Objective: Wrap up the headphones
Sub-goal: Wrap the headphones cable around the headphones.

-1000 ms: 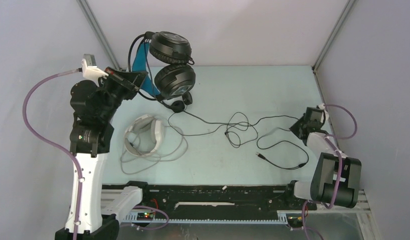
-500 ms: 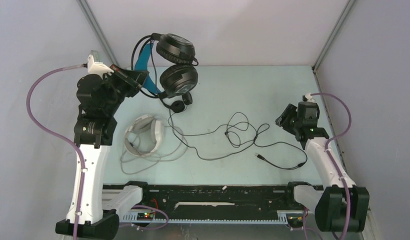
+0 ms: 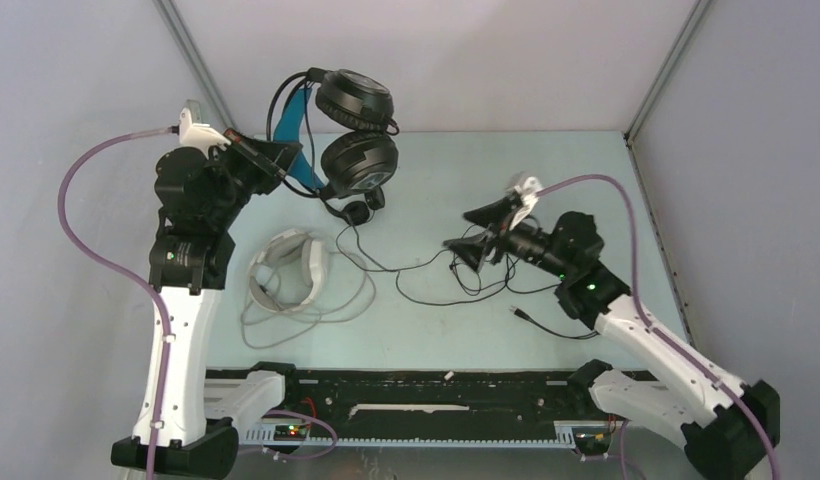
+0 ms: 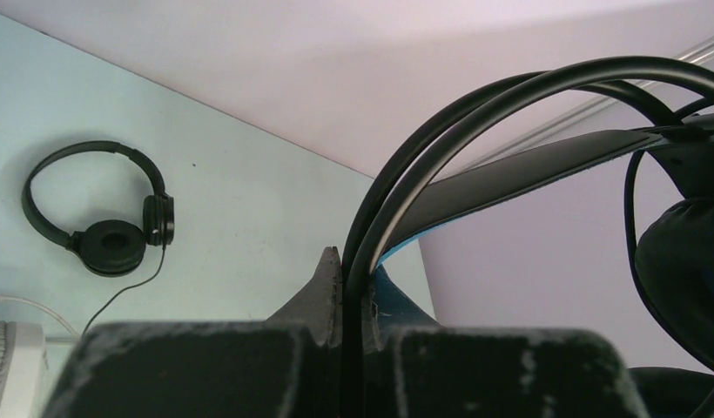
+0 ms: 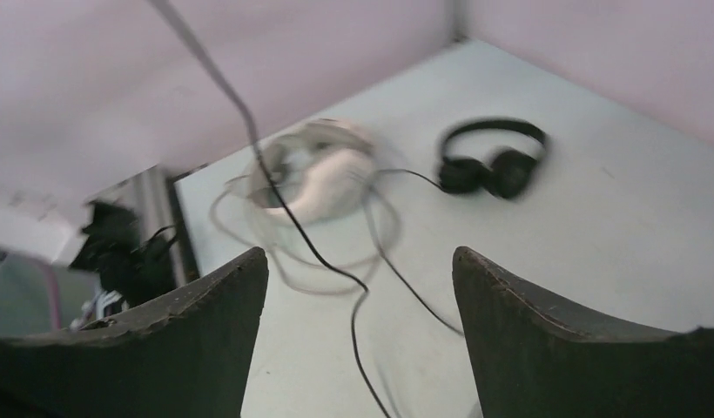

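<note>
While three wired headsets are in view, only one is off the pale counter. The biggest-looking, the black pair with blue headband, hangs in the air over the far left corner, its two cups stacked one above the other. The white over-ear pair lies on the counter near the left arm, with its pale cord looped loosely around it. The small all-black pair lies flat just below the raised cups. Two black cords trail from the left of the counter to a loose tangle in the middle.

The left arm stands tall from its base, elbow bent, wrist turned toward the far wall. The left pincer is clamped tight on the thin black hoops of the blue-banded headset. The right arm stretches diagonally from the near right corner toward the centre. The right pincer points left above the tangle, spread wide and gripping nothing.
</note>
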Robot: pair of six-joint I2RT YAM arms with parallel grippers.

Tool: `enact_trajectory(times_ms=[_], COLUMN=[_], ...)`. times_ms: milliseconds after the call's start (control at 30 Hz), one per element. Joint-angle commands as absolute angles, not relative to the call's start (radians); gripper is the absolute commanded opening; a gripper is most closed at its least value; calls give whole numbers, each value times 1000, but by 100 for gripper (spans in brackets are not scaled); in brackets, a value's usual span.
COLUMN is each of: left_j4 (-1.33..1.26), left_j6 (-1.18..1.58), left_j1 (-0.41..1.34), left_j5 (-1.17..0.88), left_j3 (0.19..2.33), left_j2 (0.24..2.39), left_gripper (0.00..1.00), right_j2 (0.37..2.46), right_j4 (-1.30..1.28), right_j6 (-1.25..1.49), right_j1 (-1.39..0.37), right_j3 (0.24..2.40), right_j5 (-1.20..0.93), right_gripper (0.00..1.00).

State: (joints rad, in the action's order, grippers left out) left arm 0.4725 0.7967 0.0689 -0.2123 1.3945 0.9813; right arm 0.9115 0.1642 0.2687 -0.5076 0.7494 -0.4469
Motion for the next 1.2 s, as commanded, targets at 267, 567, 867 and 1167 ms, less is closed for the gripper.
enact_trajectory(times_ms=[267, 567, 867, 1167], left_j4=[378, 364, 363, 381], left_j6=[855, 884, 896, 866], left_j1=[90, 115, 138, 146], left_j5=[-329, -349, -375, -421], left_j3=[1391, 1382, 1383, 1392], left_j2=[969, 969, 971, 960], left_gripper=[0, 0, 0, 0], right_j2=[1246, 1475, 1585, 1579], right_j4=[581, 704, 758, 752], right_j6=[-79, -96, -42, -6], right_j1=[-865, -927, -930, -884], right_j3=[851, 889, 888, 836], right_j5=[-582, -526, -543, -474], right_gripper=[80, 74, 61, 14])
